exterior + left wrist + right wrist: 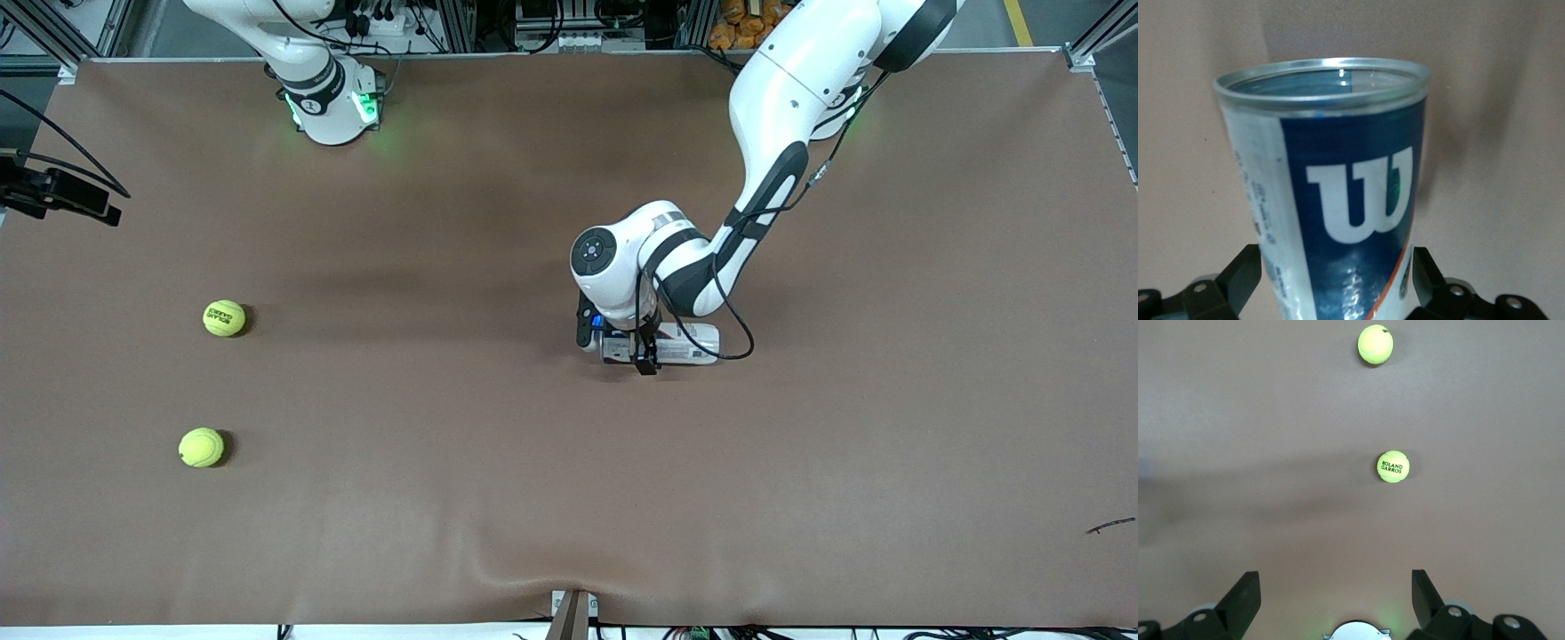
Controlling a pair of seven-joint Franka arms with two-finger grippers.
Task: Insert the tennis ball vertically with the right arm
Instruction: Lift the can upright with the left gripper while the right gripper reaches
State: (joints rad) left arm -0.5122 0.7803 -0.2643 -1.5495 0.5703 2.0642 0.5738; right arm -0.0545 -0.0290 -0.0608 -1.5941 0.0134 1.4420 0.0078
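Observation:
Two yellow tennis balls lie toward the right arm's end of the table: a printed one (224, 317) (1393, 467) and a plain one (202, 447) (1375, 345) nearer the front camera. A blue and white ball can (685, 345) (1338, 187) lies on its side mid-table, its open rim showing in the left wrist view. My left gripper (622, 342) (1337, 257) is down at the can, open, one finger on either side of its body. My right gripper (1336, 577) is open and empty, high over bare table by its own base, looking toward both balls; the front view shows it at the left edge.
The right arm's base (331, 102) stands at the table's back edge. My black right gripper (53, 191) juts over the table's end near the balls. A small dark scrap (1111, 526) lies near the front corner at the left arm's end. The brown cloth (533, 498) wrinkles along the front edge.

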